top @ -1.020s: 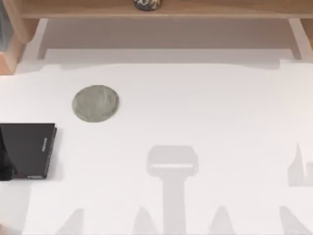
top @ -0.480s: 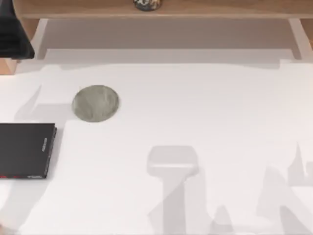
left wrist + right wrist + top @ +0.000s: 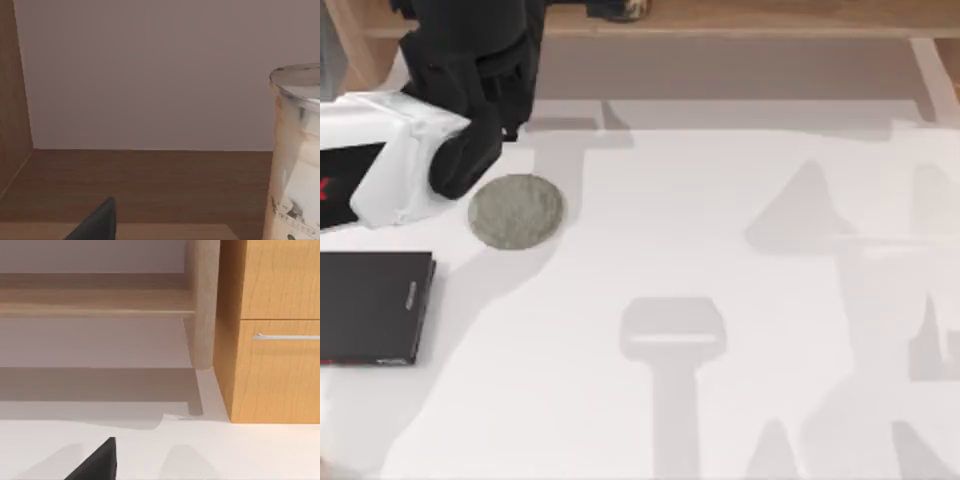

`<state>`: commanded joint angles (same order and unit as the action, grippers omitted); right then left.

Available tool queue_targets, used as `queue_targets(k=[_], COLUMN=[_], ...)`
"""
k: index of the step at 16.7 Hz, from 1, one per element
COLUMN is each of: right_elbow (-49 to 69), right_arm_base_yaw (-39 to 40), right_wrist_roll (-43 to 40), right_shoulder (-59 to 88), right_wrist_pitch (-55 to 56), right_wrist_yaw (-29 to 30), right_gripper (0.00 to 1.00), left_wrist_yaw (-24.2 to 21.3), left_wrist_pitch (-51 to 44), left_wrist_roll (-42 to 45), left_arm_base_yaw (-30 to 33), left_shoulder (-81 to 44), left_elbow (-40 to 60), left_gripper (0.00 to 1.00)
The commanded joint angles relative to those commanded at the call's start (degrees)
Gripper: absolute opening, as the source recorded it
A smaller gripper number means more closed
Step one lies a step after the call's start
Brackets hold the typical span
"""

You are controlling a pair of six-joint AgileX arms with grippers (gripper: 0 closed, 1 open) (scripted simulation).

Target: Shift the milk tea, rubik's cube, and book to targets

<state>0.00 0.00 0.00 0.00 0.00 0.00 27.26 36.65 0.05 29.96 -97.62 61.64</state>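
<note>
Can't tell whether the left jaws [image 3: 470,45] are parted or clamped, the arm body hides them from above. They sit up at the far left, over the wooden shelf [image 3: 740,15], and the left wrist view has the milk tea [image 3: 296,155] standing upright on that shelf just beside them, not touching as far as I can see. My guess is the arm is lined up that way to reach in for the cup. Right arm's jaws: a dark fingertip [image 3: 95,462] shows, state unclear.

Targets lie on the white surface [image 3: 720,250] at left: the grey-green disc [image 3: 516,211], and nearer, the black slab [image 3: 372,306] at the left edge. A wooden cabinet [image 3: 272,330] stands at the far right.
</note>
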Motion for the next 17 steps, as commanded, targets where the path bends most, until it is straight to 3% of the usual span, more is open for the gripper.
queue_targets(k=[7,13,17], right_elbow=[0.00,0.00,0.00], right_arm_base_yaw=[0.00,0.00,0.00], right_wrist_roll=[0.00,0.00,0.00], right_shoulder=[0.00,0.00,0.00], right_wrist_pitch=[0.00,0.00,0.00], right_wrist_yaw=[0.00,0.00,0.00], right_gripper=[1.00,1.00,1.00], left_wrist_yaw=[5.88,5.82,4.56], left_wrist_pitch=[7.10,7.04,4.92], left_wrist_roll=[0.31,0.29,0.25], left_arm_base_yaw=[6.01,5.83,4.76], left_shoulder=[-19.36,-19.69,-23.47], left_elbow=[12.24,12.36,18.49], left_gripper=[1.00,1.00,1.00])
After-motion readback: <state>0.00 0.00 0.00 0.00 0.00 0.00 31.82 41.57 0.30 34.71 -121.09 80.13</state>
